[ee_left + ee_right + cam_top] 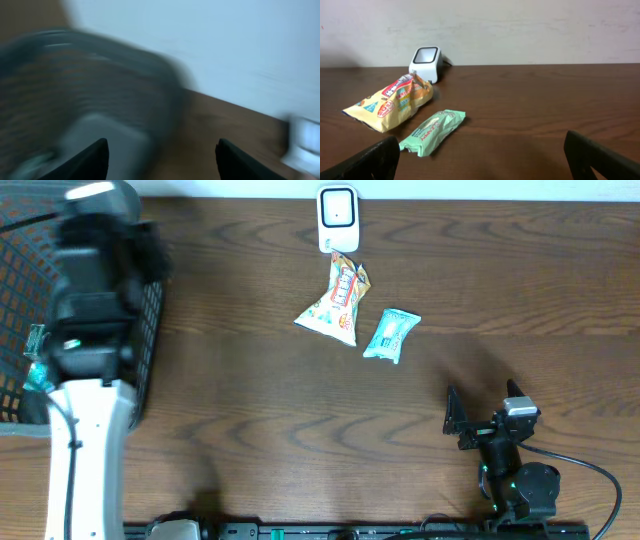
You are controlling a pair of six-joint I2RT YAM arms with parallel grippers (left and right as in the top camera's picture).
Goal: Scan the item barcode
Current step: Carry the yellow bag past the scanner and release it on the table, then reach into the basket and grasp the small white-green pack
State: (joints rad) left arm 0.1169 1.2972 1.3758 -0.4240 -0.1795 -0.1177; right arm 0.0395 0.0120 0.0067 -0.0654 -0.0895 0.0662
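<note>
Left arm is up over the basket [150, 350] at the table's [250, 420] left edge, and its wrist view is all blur. The left hand [162, 155] shows two dark fingers [95, 160] standing apart with nothing between them, so it reads as open. Below them, the basket's dark mesh and something pale inside it, too smeared to name. In the overhead view a small teal wrapper [36, 375] shows inside the basket, beside the arm.

Over on the right, the right hand [478, 420] sits low near the table's front edge, fingers [370, 162] spread wide, holding nothing. It faces the back of the table.

And there are the goods: a yellow snack bag [338, 302] lying flat on the wood, its top end just in front of the white scanner [338, 218]. Whether bag and scanner touch, hard to tell. Just right of the bag, a mint-green bar [391, 334], also flat, close beside the bag but apart from it. From the right wrist view the bar [434, 131] is the nearer one, the bag [390, 102] behind and left, and the scanner [426, 62] stands upright at the back by the wall, dark window tilted upward.

Both items lie well apart from either hand.
</note>
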